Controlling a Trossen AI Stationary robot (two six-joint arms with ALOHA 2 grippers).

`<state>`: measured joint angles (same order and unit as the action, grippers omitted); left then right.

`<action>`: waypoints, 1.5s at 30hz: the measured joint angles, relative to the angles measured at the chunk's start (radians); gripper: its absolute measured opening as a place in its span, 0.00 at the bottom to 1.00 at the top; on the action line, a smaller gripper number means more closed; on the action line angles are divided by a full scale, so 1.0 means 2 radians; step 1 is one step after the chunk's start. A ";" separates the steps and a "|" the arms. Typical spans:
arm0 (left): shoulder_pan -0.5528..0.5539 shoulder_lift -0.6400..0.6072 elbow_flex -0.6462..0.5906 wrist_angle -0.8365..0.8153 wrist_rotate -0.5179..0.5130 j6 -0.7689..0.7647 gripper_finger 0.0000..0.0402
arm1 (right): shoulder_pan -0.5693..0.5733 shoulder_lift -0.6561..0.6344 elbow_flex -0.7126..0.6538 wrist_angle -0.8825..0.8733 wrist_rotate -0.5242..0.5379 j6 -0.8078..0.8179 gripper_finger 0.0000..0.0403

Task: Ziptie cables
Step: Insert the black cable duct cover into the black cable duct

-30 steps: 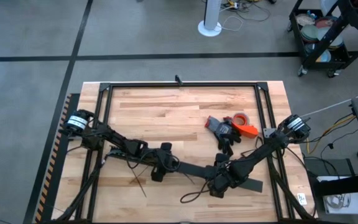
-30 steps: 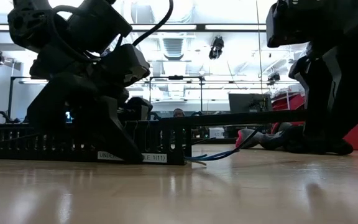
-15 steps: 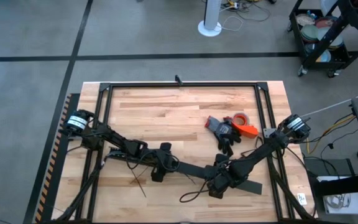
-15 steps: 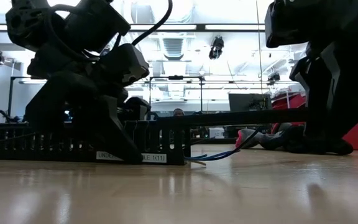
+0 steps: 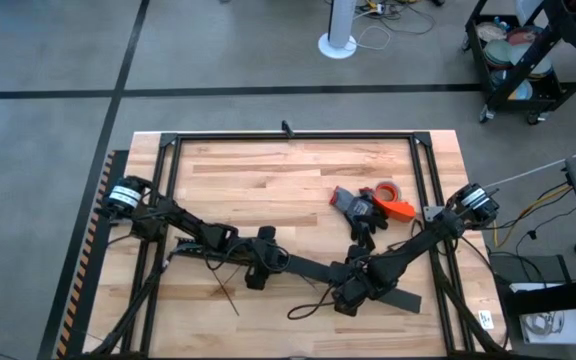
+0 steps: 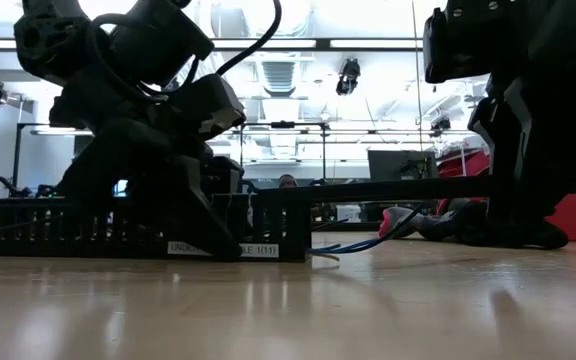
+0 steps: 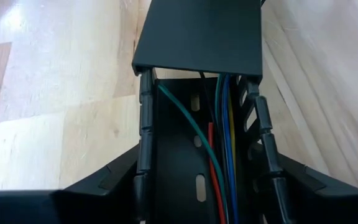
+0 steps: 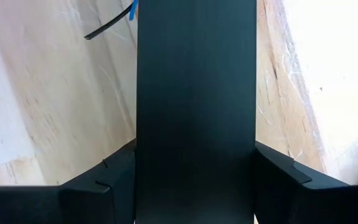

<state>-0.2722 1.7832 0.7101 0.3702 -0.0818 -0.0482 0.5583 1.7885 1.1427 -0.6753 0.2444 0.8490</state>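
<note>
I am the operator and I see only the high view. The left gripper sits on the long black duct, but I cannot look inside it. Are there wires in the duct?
Observer: Yes. The left wrist view shows the left gripper astride the open duct, with green, red, blue and yellow wires lying along its floor.
Operator: Do they run under something?
Observer: They pass under a flat black cover just ahead of that gripper.
Operator: What does the right gripper hold?
Observer: In its wrist view the right gripper clamps that cover from both sides.
Operator: Does any wire leave the duct?
Observer: In the low view, a blue wire comes out beside the white label.
</note>
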 joint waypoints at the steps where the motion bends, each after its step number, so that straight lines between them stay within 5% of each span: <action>1: 0.000 0.000 0.000 0.000 0.000 0.001 0.58 | 0.000 0.000 0.000 -0.001 0.000 0.000 0.53; 14: -0.002 0.000 0.000 0.000 0.013 0.008 0.58 | -0.017 0.000 0.000 0.019 -0.018 -0.092 0.53; 45: 0.000 0.000 0.000 0.011 0.006 0.005 0.57 | -0.034 0.000 0.008 0.006 -0.029 -0.068 0.53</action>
<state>-0.2718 1.7828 0.7101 0.3923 -0.0696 -0.0378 0.4901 1.7882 1.1595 -0.6635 0.1865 0.7135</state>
